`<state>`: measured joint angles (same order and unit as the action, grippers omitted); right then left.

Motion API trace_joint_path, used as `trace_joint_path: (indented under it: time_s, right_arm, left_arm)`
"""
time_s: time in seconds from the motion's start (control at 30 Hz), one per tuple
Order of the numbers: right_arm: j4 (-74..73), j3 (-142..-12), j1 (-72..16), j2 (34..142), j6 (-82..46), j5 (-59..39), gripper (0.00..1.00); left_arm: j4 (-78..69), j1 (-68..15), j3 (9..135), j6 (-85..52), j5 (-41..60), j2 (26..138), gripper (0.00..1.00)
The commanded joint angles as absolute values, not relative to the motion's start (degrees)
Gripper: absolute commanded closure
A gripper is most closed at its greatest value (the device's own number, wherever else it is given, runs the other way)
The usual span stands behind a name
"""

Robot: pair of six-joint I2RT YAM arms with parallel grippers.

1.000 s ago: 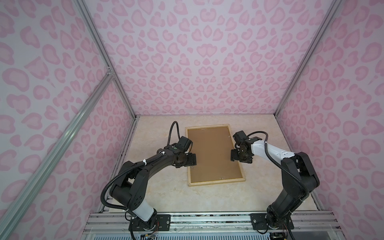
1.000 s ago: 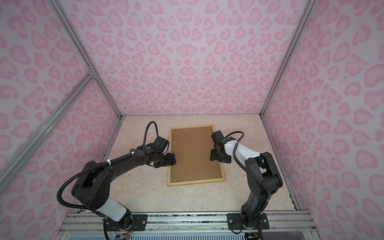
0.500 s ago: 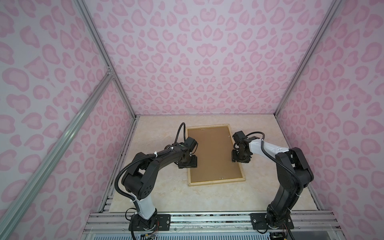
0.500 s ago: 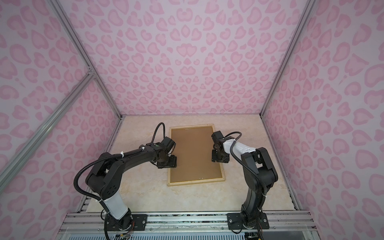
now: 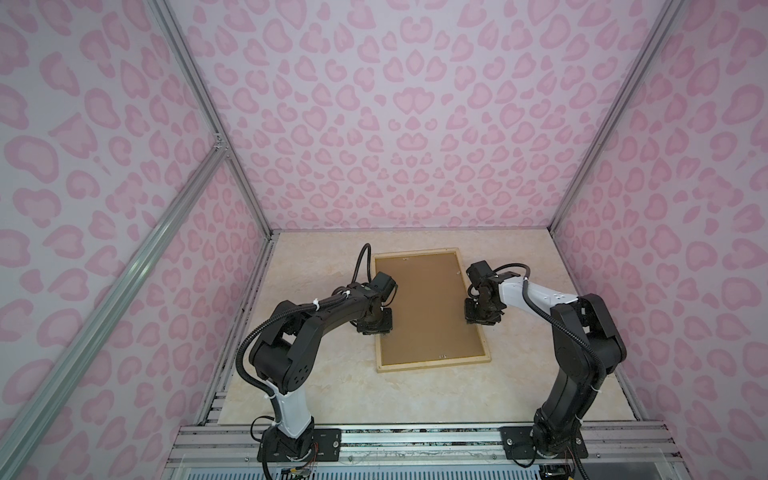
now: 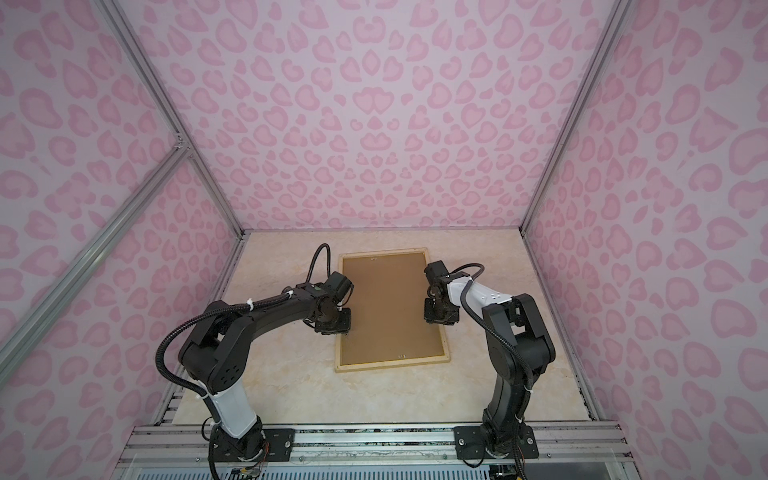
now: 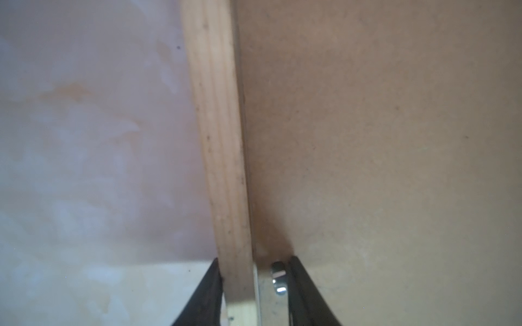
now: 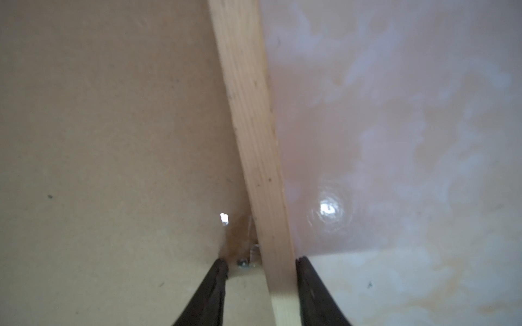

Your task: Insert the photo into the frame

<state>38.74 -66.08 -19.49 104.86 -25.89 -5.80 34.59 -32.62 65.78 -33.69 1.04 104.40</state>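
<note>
Frame [image 5: 432,362] pickup: straddling side rails with left fingers [image 7: 203,296] and right fingers [image 8: 316,296], clamped or not unclear; next, lifting level together.

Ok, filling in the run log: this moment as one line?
frame flat on table, backing board up | left gripper astride frame's left side | right gripper astride right side | grip unclear | photo unseen

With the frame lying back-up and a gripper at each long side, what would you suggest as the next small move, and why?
Probably close both grippers onto the rails. The left gripper and right gripper each straddle a wood strip of the frame, jaws apart, the inner finger off the wood over the backing board, so nothing looks gripped yet.
</note>
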Motion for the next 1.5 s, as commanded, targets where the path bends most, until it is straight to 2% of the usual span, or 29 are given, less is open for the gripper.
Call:
trace_joint_path:
  time_s: [0.0, 0.53, 0.7, 0.8, 0.83, 0.87, 0.97, 1.1, 1.17, 1.47]
  right_arm:
    - [36.68, -65.38, -19.57, 106.59, -25.51, -5.35, 0.60]
    - [35.45, -65.74, -19.21, 107.84, -26.05, -8.77, 0.64]
    - [34.98, -65.55, -19.25, 107.93, -26.27, -9.53, 0.64]
    - [34.89, -65.49, -19.24, 107.93, -26.35, -9.67, 0.64]
    - [34.81, -65.56, -19.25, 107.93, -26.44, -9.78, 0.64]
    - [34.80, -65.53, -19.25, 107.93, -26.45, -9.89, 0.64]
    - [34.63, -65.58, -19.20, 107.93, -26.54, -10.19, 0.64]
    - [34.63, -65.55, -19.27, 107.93, -26.62, -10.37, 0.65]
    - [34.62, -65.49, -19.18, 107.95, -26.63, -10.28, 0.65]
    - [34.10, -66.00, -19.20, 108.63, -27.22, -11.68, 0.65]
  left_arm:
    - [35.22, -32.70, 65.61, -34.11, -0.84, 104.85, 0.67]
    - [28.17, -32.27, 63.02, -34.39, 9.23, 104.18, 0.96]
    - [25.02, -31.56, 61.35, -34.89, 11.22, 102.06, 0.96]
    - [26.84, -31.38, 61.96, -35.92, 8.08, 101.21, 0.67]
    - [27.51, -31.38, 62.24, -36.12, 7.58, 101.21, 0.59]
    - [28.16, -31.38, 62.65, -36.27, 7.32, 101.38, 0.57]
    - [28.78, -31.46, 63.24, -36.68, 7.91, 102.34, 0.57]
    - [30.19, -31.46, 63.23, -37.52, 6.44, 102.86, 0.68]
    - [30.36, -31.46, 62.80, -37.53, 6.03, 102.37, 0.70]
    - [27.98, -31.65, 61.96, -35.13, 10.15, 101.60, 0.68]
